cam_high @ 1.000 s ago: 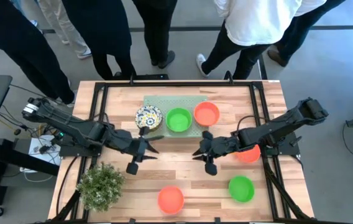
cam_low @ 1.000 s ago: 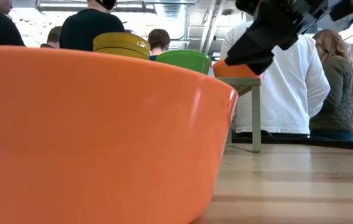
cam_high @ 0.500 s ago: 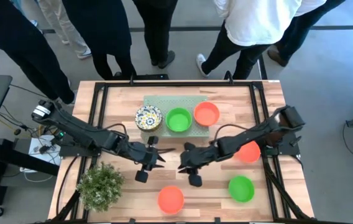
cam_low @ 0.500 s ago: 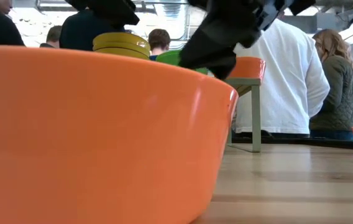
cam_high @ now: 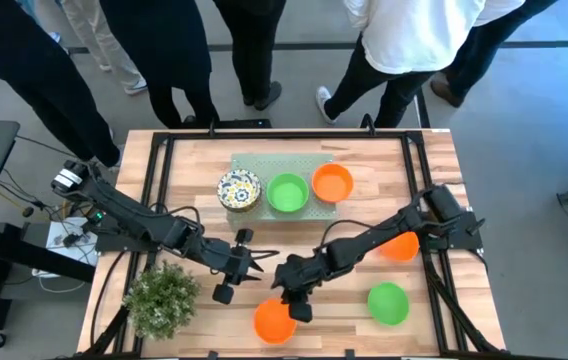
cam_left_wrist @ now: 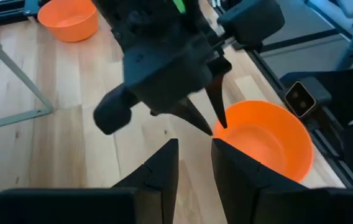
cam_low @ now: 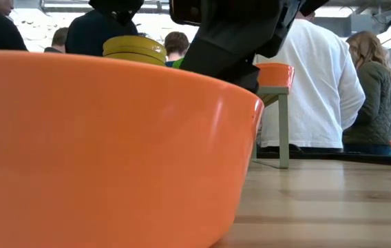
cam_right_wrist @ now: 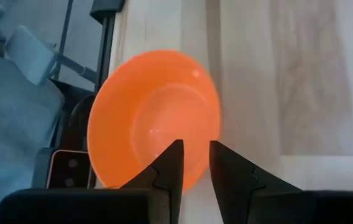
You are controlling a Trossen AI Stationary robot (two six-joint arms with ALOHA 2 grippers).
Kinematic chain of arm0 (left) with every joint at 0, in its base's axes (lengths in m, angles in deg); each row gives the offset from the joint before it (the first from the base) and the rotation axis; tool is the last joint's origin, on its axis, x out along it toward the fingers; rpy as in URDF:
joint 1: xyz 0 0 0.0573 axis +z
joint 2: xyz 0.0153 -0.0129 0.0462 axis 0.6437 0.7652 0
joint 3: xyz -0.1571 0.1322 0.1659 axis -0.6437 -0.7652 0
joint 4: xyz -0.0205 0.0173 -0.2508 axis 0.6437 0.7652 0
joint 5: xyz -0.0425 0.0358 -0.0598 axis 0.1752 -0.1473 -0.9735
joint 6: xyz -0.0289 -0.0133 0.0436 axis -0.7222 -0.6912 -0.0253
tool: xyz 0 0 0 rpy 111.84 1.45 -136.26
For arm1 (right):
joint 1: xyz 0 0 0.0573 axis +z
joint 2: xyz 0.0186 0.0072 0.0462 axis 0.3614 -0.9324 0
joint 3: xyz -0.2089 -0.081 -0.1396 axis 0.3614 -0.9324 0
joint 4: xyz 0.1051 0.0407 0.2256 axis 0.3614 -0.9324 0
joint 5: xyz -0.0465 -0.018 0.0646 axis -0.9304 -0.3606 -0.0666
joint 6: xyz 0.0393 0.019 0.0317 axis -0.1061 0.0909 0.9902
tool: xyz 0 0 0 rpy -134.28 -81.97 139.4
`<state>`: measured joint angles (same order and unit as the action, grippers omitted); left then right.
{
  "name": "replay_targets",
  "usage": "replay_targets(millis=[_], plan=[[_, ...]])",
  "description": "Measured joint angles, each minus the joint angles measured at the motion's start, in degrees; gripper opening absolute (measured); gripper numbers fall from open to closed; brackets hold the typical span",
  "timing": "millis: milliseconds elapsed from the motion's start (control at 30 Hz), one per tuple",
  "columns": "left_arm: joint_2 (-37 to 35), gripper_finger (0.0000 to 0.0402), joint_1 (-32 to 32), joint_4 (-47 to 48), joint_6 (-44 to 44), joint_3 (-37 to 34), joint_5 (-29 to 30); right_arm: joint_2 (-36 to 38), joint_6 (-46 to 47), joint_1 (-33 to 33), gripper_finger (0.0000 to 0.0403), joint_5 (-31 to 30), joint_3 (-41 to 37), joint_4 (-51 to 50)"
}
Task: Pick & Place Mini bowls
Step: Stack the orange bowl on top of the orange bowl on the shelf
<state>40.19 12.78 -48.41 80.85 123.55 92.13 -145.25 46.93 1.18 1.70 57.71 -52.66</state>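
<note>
An orange-red mini bowl (cam_high: 272,324) sits upright near the table's near edge; it fills the low view (cam_low: 99,138). My right gripper (cam_high: 282,292) hangs open just above its far rim, pointing down at it (cam_right_wrist: 195,144). My left gripper (cam_high: 261,262) is open and hovers left of it, over bare wood (cam_left_wrist: 194,144). A floral bowl (cam_high: 238,189), a green bowl (cam_high: 287,193) and an orange bowl (cam_high: 332,183) sit on the raised pale green stand (cam_high: 264,163). Another orange bowl (cam_high: 401,247) and a green bowl (cam_high: 388,302) rest on the table's right side.
A small bushy plant (cam_high: 162,297) stands at the near left corner. A black frame (cam_high: 164,150) runs round the table's edges. Several people stand beyond the far edge (cam_high: 394,40). Bare wood lies between the stand and the near bowls.
My right gripper has swung from the table's middle toward the near edge and leftward, down to the orange bowl near that edge. My left gripper has moved toward the near edge and slightly rightward. The bowls have stayed in place.
</note>
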Motion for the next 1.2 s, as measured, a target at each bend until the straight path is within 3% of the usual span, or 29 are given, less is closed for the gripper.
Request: replay_targets(millis=[633, 933, 1200], plan=[[0.0, 0.0097, -1.0, 0.0, -0.5, 0.0, 0.0, -2.2, 1.4, 0.7, 0.0072, -1.5, 1.8, -2.6], [0.0, 0.0097, -1.0, 0.0, -4.3, 0.0, 0.0, 0.6, 1.3, 0.9, 0.0072, -1.2, 1.8, -5.5], [0.0, 0.0097, -1.0, 0.0, -4.8, 0.0, 0.0, -0.8, 1.4, 0.8, 0.0072, -4.0, 1.8, -6.7]])
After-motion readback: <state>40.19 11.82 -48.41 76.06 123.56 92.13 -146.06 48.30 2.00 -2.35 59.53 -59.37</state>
